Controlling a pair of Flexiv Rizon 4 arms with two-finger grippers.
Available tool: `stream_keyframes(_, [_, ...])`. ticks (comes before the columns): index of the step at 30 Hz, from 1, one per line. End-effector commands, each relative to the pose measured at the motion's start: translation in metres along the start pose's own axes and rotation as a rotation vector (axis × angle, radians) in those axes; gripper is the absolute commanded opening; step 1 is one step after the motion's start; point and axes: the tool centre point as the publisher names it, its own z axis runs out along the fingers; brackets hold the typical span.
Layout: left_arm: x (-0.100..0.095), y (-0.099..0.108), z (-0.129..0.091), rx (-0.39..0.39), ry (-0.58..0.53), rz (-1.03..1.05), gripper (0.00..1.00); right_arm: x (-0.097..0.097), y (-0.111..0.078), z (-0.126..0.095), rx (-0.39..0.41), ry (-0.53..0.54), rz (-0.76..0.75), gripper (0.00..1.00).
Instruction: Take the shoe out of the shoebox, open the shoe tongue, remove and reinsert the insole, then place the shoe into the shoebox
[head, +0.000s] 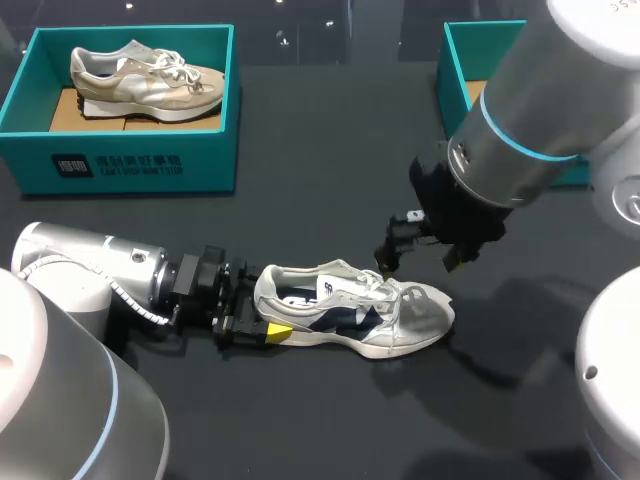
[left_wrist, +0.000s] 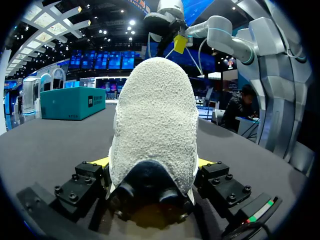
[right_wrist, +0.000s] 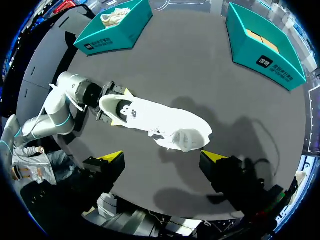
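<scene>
Well, at the far left of the dark tabletop (head: 320, 150) we see an open teal cardboard shoebox (head: 130, 165), and a beige-and-white low running shoe (head: 145, 82) lies inside it on brown card. The right wrist view shows the same box (right_wrist: 115, 32) at the far edge.

Nearer to us, our grey left arm (head: 90, 270) comes in low along the tabletop. Our left end effector (head: 255, 315) is clamped on the heel of a white-and-navy mesh sneaker (head: 350, 315). In the left wrist view the heel of the sneaker (left_wrist: 155, 115) fills the space between the two yellow-tipped fingers (left_wrist: 102, 161), which press on it from both sides.

The sneaker stands upright on its sole on the tabletop, outside both boxes. Its heel points to the left arm and its toe to the right. From above it is long and pale, with loose laces near its middle (right_wrist: 155, 120).

Over the laces and tongue hangs our right end effector (head: 415, 262), which comes down from the big grey right arm (head: 540, 120). In its own view its fingers stand wide apart (right_wrist: 163, 156), gripping nothing, with the sneaker ahead of them. Neither fingertip touches the laces.

At the far right stands a second teal shoebox (head: 460, 70), partly hidden behind the right arm and well apart from the sneaker (right_wrist: 265, 45).
</scene>
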Motion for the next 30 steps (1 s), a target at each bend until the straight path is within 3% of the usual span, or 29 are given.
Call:
stream_keyframes(1, [-0.001, 0.000, 0.001, -0.001, -0.001, 0.000, 0.00, 0.043, 0.032, 0.017, 0.061, -0.131, 0.002, 1.00])
stream_keyframes(13, [-0.001, 0.000, 0.001, -0.001, -0.001, 0.000, 0.00, 0.043, 0.032, 0.017, 0.061, -0.131, 0.002, 1.00])
stream_keyframes(18, [-0.001, 0.000, 0.001, -0.001, -0.001, 0.000, 0.00, 0.055, 0.041, 0.040, 0.075, -0.199, 0.066, 1.00])
stream_keyframes(30, [-0.001, 0.000, 0.001, -0.001, -0.001, 0.000, 0.00, 0.077, 0.035, 0.057, 0.081, -0.363, 0.193, 1.00])
